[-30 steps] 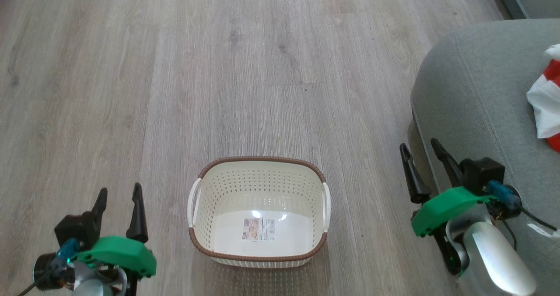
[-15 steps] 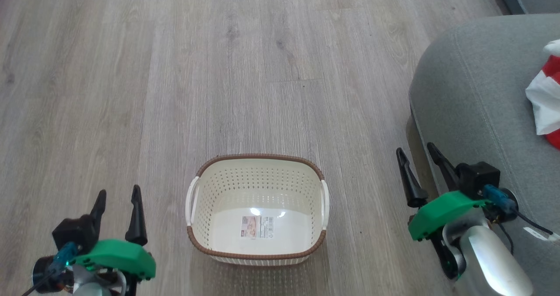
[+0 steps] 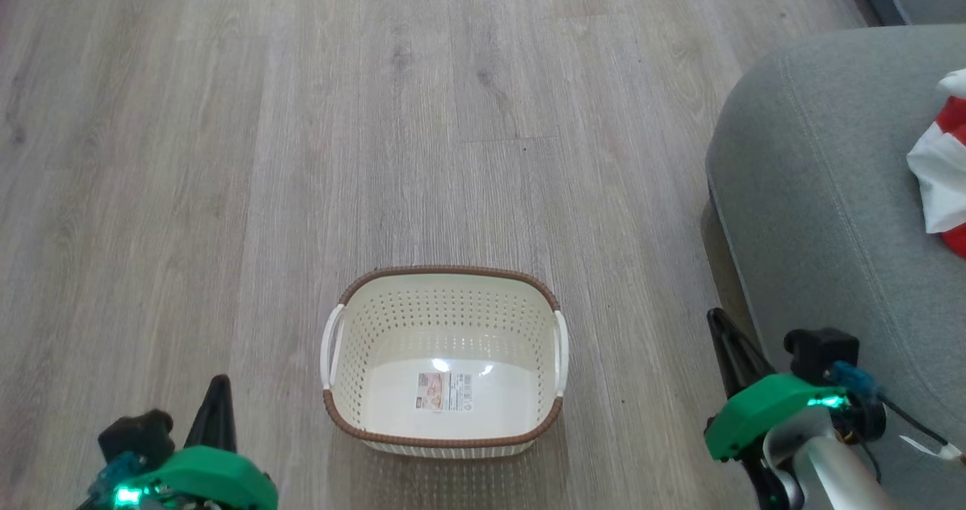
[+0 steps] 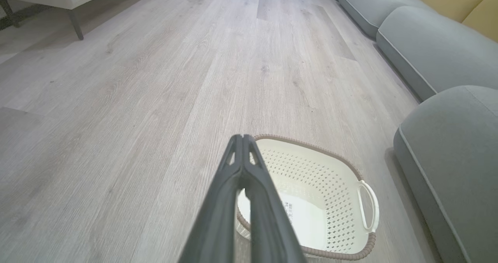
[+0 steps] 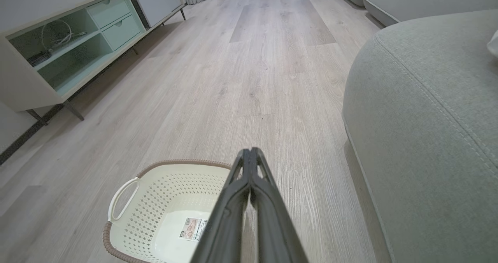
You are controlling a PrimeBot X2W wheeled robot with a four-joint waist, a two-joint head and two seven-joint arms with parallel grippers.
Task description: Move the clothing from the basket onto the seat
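the left end effector [image 3: 219, 383] and right end effector [image 3: 715, 315] were both closed tight, flanking the basket [image 3: 445, 272] on the floor [image 3: 302, 155]. farther right, the red-and-white clothing [image 3: 939, 185] lay on the seat [image 3: 815, 193], well apart from the basket.

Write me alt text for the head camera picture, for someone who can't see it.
An empty cream basket with a brown rim sits on a wooden floor. To its right, red and white clothing lies on a grey-green seat. The left gripper and right gripper, both shut, show at the lower corners.
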